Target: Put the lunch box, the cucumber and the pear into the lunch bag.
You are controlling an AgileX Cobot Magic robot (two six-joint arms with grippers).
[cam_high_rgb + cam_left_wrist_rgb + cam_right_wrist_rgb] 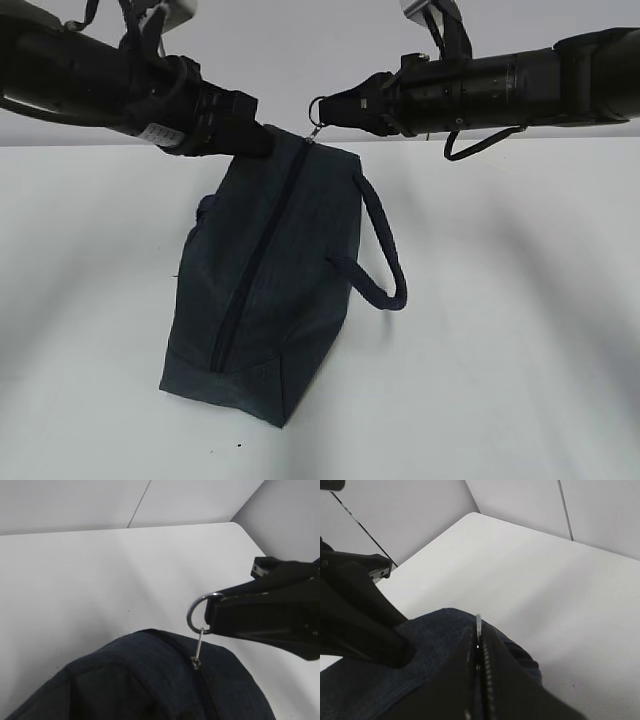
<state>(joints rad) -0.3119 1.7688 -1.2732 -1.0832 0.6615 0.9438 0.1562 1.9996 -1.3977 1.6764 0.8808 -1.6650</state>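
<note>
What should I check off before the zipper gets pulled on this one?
1. Right gripper shut on the ring pull: ok.
2. Left gripper pinching the bag at its zipper end: ok.
3. Zipper closed along its length: ok.
4. Bag resting on the table: ok.
5. Lunch box, cucumber, pear in view: not ok, none visible.

No readable text anywhere. Left arm (120,80) carries a small white sticker (165,133) with dark print, too small and blurred to make out. Bag (265,290), right arm (500,85) and table (520,330) show no labels, brands or numbers in any view.
</note>
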